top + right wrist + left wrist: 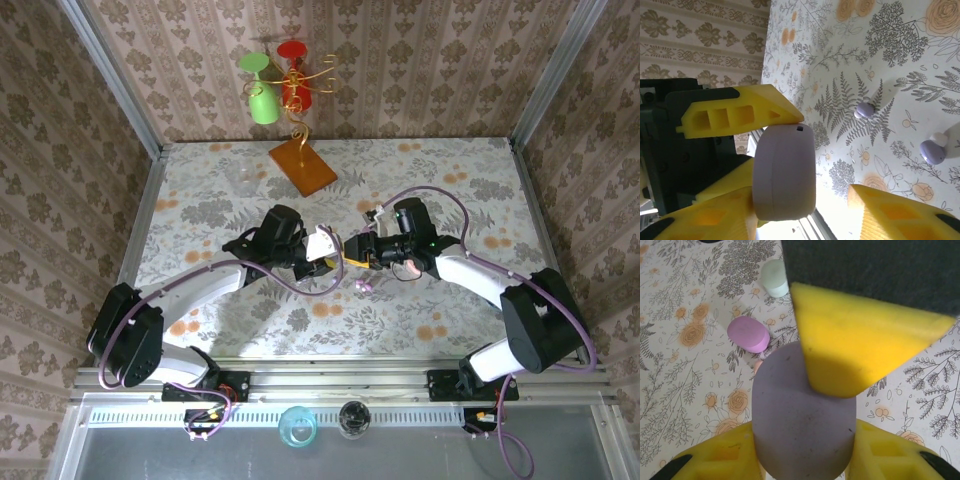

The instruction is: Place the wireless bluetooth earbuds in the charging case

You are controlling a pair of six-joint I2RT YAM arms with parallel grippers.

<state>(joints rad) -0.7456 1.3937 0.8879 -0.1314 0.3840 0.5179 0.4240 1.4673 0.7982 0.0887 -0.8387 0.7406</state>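
case (785,172): over mid-desk (450,180), between the left gripper (802,460) fingers; right gripper (805,205) open around it
buds (865,109): two on the desk, apart; nearer the arm bases than the case
spare cases (748,333): two on the desk, near each other
stand (302,165): rear centre of the desk

Count:
- Cases: 3, namely the lilac case (800,410), pink case (748,334) and mint case (775,278).
- Earbuds on the table: 2, both lilac, earbud one (864,109) and earbud two (934,150).
- Goblets: 2, a green goblet (263,100) and a red goblet (294,88), on 1 wire stand (302,165).
- Cups at the near rail: 2, a blue cup (297,427) and a dark cup (353,418).
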